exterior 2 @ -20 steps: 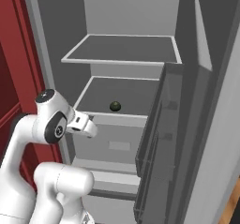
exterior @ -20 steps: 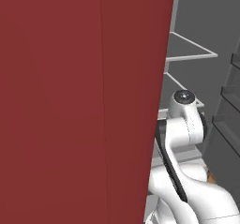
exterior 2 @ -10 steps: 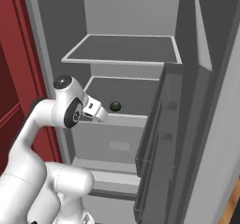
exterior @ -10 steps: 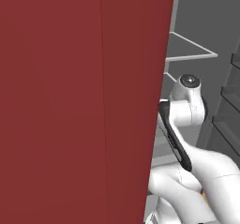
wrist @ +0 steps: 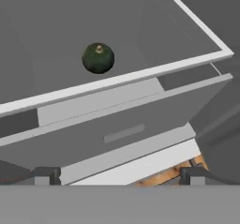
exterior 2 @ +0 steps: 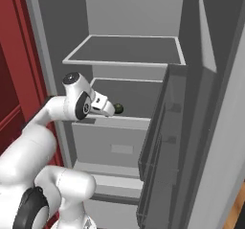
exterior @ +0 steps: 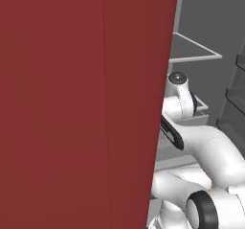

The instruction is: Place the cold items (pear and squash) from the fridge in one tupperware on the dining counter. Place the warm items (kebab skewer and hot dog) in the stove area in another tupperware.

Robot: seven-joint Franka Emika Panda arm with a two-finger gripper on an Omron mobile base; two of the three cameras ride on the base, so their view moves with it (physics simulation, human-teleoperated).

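squash: point(wrist: 98, 58) small, round, dark green, almost black, with a pale stub of stem on top
orientation: ball-shaped, no clear long axis; stem end faces up toward the hand camera
location: on the lower shelf point(wrist: 56, 40) of the open fridge point(exterior 2: 134, 27), near the shelf's front lip, just above the labelled drawer point(exterior 2: 110, 144)
end effector: point(exterior 2: 109, 109) jaws spread wide, holding nothing, poised out in front of the shelf, still well short of the squash and not touching it
surroundings: bare upper shelf point(exterior 2: 127, 51) above; fridge door point(exterior 2: 191, 127) swung open at right; dark red panel point(exterior: 81, 103) at left
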